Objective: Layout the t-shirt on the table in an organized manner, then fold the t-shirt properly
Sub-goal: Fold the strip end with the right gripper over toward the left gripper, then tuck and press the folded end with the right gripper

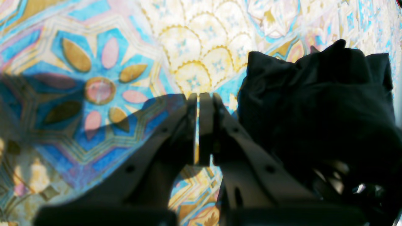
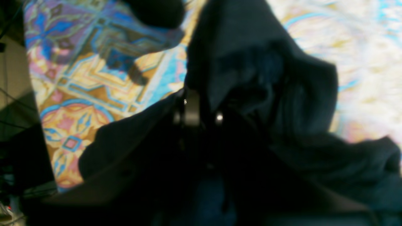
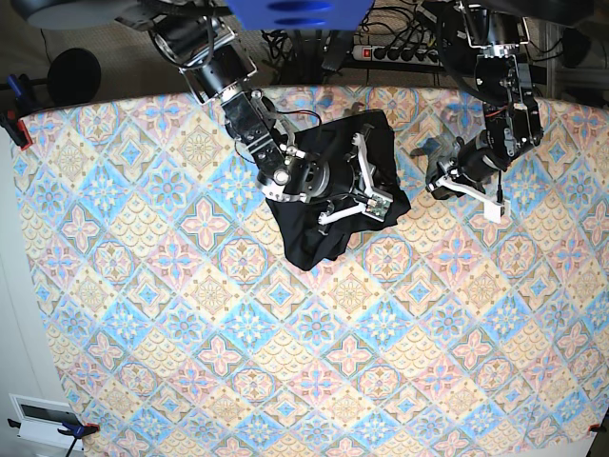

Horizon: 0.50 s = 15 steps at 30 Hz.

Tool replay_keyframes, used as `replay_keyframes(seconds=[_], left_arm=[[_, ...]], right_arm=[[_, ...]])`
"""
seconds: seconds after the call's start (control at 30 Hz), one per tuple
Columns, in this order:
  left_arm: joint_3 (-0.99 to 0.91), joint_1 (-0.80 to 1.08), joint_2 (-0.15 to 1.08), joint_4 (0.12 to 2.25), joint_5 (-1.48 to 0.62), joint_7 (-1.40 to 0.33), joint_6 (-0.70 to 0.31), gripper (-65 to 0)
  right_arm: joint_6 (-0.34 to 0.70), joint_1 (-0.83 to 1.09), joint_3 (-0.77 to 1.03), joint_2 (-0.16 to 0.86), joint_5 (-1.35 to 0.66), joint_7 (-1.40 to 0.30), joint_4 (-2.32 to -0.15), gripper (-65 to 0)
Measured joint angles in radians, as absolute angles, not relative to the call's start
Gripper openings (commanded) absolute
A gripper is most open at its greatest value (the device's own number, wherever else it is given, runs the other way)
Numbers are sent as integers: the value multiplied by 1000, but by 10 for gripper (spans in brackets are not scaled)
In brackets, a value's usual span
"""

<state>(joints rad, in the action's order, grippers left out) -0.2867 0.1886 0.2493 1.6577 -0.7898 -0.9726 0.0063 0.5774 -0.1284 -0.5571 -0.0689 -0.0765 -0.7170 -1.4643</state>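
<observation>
Left wrist view: left gripper hangs over bare table, pads pressed together with only a sliver of light between them, nothing pinched. T-shirt bunched in a dark heap just to the right of the claw, apart from it. Best held clear until a free edge can be picked out; worth going for a hem or sleeve end, not the middle of the pile.

Right wrist view: right gripper buried in black cloth, folds draped over and around it. Blurred and dark, so cannot tell whether the fingers are spread or clamped on fabric. Best to lift slowly and watch that only one layer rises; a grab through several layers would likely drag the whole lump rather than open it.

Base view: t-shirt crumpled at the far middle of the table, nowhere near flat. Right gripper sits on top of it; left gripper lies to the right, just off the cloth. Laying-out step seemingly in hand, folding not yet begun. Plenty of open cloth-covered surface near and to the left for spreading; pulling opposite edges apart, gently, should flatten it.
</observation>
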Motion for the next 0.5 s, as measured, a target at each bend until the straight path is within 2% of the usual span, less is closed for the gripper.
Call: replay_keyframes(seconds=[0.03, 0.13, 0.3, 0.5], left_arm=[[-287, 193, 249, 1658, -790, -974, 7, -648], [-287, 201, 249, 1658, -790, -971, 6, -648], [-287, 209, 249, 1658, -789, -973, 7, -648], [-287, 206, 249, 1658, -790, -969, 6, -648]], right_arm=[[545, -128, -557, -69, -76, -712, -1461, -527], [533, -133, -556, -68, -74, -702, -1470, -471], [540, -125, -538, -62, -70, -710, -1607, -477], [530, -35, -399, -59, -77, -711, -1760, -491]])
